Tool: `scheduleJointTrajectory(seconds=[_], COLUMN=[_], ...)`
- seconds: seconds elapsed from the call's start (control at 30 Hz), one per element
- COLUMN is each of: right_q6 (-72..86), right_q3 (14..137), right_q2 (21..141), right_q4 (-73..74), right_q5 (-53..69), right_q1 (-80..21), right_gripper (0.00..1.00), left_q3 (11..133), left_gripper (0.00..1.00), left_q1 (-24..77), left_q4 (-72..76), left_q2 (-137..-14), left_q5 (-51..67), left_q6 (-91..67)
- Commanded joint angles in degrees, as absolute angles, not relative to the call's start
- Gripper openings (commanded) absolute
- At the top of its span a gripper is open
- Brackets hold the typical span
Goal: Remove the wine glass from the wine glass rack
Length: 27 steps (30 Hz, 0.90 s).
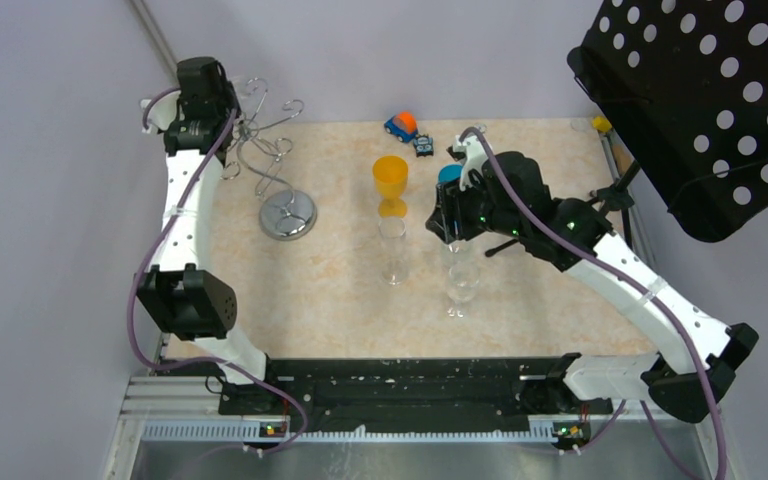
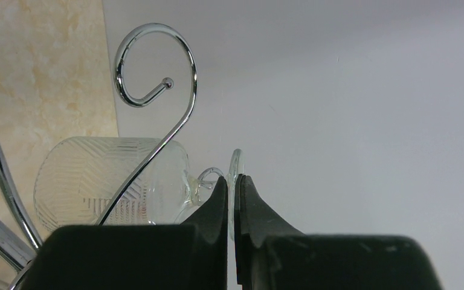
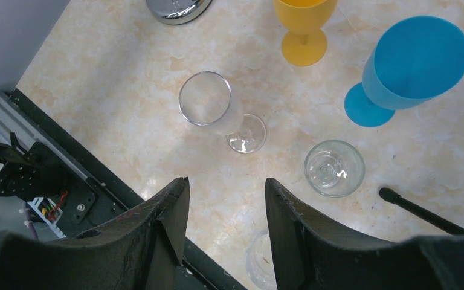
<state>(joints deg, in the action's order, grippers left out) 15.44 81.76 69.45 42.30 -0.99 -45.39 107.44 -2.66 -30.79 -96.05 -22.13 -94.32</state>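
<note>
The wine glass [image 2: 96,187] has a patterned clear bowl and hangs sideways among the chrome arms of the wine glass rack [image 2: 151,66]. My left gripper [image 2: 234,181] is shut on the thin edge of the glass's round foot. From above, the rack [image 1: 270,160] stands at the back left on its mirrored base [image 1: 288,215], and the left gripper [image 1: 200,95] is up beside its hooks. My right gripper [image 3: 226,187] hangs open over the table with nothing between its fingers. In the top view the right gripper [image 1: 450,215] is at centre right.
On the table stand a yellow goblet [image 1: 391,180], a blue goblet [image 3: 411,66], a clear flute [image 1: 392,250] and a clear glass [image 1: 461,285]. Two small toys [image 1: 401,125] lie at the back. A black perforated panel [image 1: 700,100] overhangs the right side.
</note>
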Motion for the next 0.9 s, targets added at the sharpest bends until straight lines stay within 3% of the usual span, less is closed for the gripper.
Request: scheduleJointTrajectory(seconds=[0.0,0.47,0.87], right_q6=[14.92,15.22,15.14], right_q3=[83.99,83.68,84.26], right_q2=[70.32,70.42,71.08], right_q4=[39.28,38.53,38.54], right_q5=[-1.1,-0.7,-0.78], right_q1=[-45.77,-45.79,-45.71], right_gripper=[0.51,0.51,0.51], left_q3=[113.48,117.34,117.2], left_gripper=[0.0,0.0,0.0], left_q1=[-3.41,-4.72,-8.16], left_q4=[-25.43,-31.18,-27.78], left_q2=[-93.29,-96.21,-99.35], left_q5=[-22.87,-25.26,-22.26], left_q6=[-99.61,-100.15,-96.51])
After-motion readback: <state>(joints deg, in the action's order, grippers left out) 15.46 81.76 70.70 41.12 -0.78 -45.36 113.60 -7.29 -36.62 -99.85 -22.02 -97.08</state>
